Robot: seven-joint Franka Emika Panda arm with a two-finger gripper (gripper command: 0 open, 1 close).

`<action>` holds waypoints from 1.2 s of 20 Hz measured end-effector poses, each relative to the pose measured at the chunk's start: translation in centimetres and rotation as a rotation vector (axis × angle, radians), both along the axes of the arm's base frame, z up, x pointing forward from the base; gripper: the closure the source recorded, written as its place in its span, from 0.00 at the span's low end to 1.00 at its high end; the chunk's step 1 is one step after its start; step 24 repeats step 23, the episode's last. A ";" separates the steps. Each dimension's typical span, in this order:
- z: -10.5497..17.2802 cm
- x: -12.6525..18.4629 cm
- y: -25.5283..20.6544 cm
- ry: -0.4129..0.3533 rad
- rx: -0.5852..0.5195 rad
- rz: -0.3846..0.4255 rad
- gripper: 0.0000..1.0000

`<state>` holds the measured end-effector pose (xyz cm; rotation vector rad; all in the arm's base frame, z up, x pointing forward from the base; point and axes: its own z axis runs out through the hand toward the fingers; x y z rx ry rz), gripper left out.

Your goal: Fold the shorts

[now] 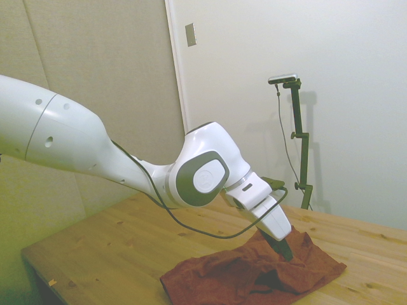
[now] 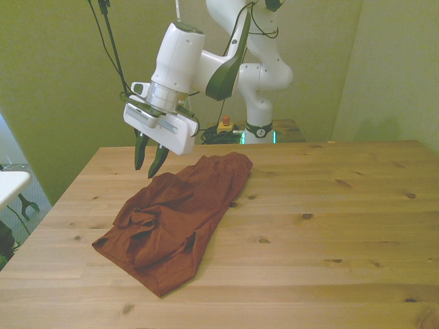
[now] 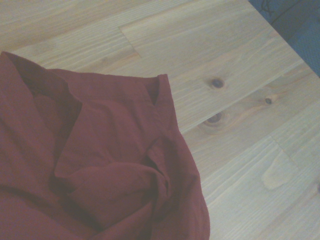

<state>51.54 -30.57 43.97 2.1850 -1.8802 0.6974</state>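
Note:
The rust-red shorts [image 2: 180, 218] lie rumpled on the wooden table [image 2: 329, 205], running from the middle toward the front view's left near corner, with folds and a dark hollow [image 1: 270, 279] in the cloth. My gripper [image 2: 149, 163] hangs tilted over the far-left edge of the shorts [image 1: 241, 273], open, with nothing between its dark fingers. The fingertips [image 1: 284, 249] are close to the fabric; I cannot tell whether they touch it. Up close, the wrist view shows a creased corner of the shorts [image 3: 100, 165] on the planks.
The table's edge [image 3: 280, 37] cuts across the top right corner of the wrist view, with dark floor [image 3: 300, 25] beyond. Behind the table by the robot's base sits a yellow box with a red button [image 2: 224, 124]. Bare wood [image 2: 343, 260] stretches across the front view's right.

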 end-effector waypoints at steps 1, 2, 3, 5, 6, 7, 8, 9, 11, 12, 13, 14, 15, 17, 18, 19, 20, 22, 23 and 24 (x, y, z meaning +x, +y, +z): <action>0.3 -0.1 0.0 -0.005 -0.001 -0.001 0.00; 0.7 -0.2 0.0 -0.010 -0.002 -0.001 0.00; 1.1 -0.4 0.1 -0.015 -0.002 0.001 0.00; 2.1 -0.8 1.1 -0.012 0.005 0.007 0.00; 2.6 -1.2 2.1 -0.001 0.014 0.013 0.00; 3.0 -1.7 3.3 0.009 0.028 0.023 0.00; 3.2 -2.4 4.9 0.013 0.058 0.044 0.00; 3.2 -3.4 6.7 0.016 0.096 0.074 0.00; 2.4 -5.9 10.2 0.040 0.159 0.133 0.00; 1.8 -7.3 11.7 0.058 0.184 0.154 0.00; 1.2 -8.8 13.1 0.076 0.202 0.172 0.00; 0.5 -10.3 14.5 0.088 0.222 0.191 0.00; -0.2 -11.8 15.9 0.099 0.239 0.209 0.00; -1.5 -14.6 18.9 0.111 0.276 0.258 0.00; -1.8 -15.8 20.3 0.116 0.292 0.285 0.00; -2.0 -16.9 21.8 0.121 0.308 0.315 0.00; -1.7 -17.9 23.2 0.124 0.325 0.342 0.00; 0.9 -18.9 25.2 0.120 0.341 0.380 0.00; 2.1 -19.4 25.8 0.111 0.341 0.387 0.00; 2.1 -19.4 25.8 0.111 0.341 0.387 0.00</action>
